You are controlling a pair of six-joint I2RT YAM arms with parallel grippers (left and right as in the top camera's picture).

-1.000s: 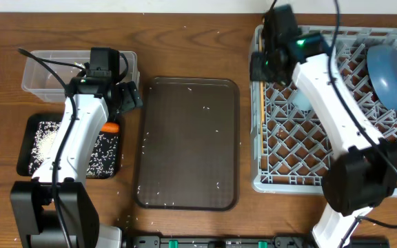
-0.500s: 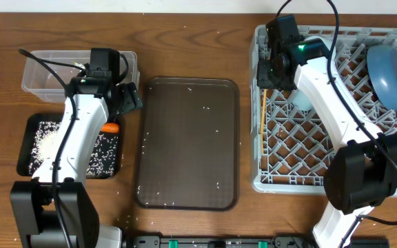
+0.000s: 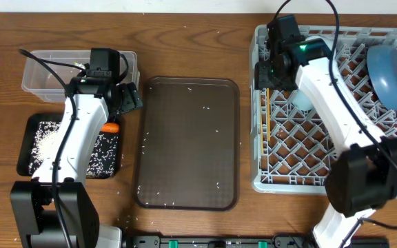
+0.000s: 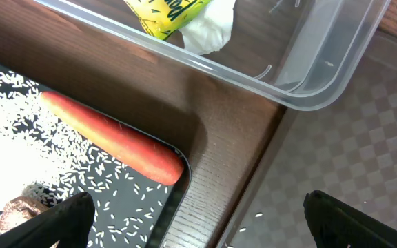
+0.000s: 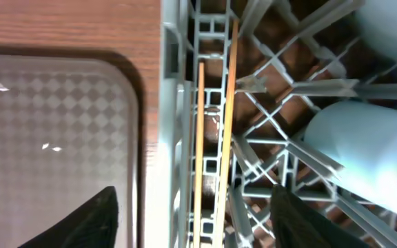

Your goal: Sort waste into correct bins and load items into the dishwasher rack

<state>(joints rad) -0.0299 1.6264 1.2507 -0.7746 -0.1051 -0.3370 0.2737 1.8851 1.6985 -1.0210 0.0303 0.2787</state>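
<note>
right gripper (image 5: 195, 220) opened — chopsticks (image 5: 200, 151) now in rack (image 3: 302, 184)

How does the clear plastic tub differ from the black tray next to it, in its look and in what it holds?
The tub is clear with tall walls; the black tray is dark and shallow. The tub holds a yellow wrapper and a white tissue; the black tray holds rice, a carrot and a brown scrap. Both are rectangular and close in size.
</note>
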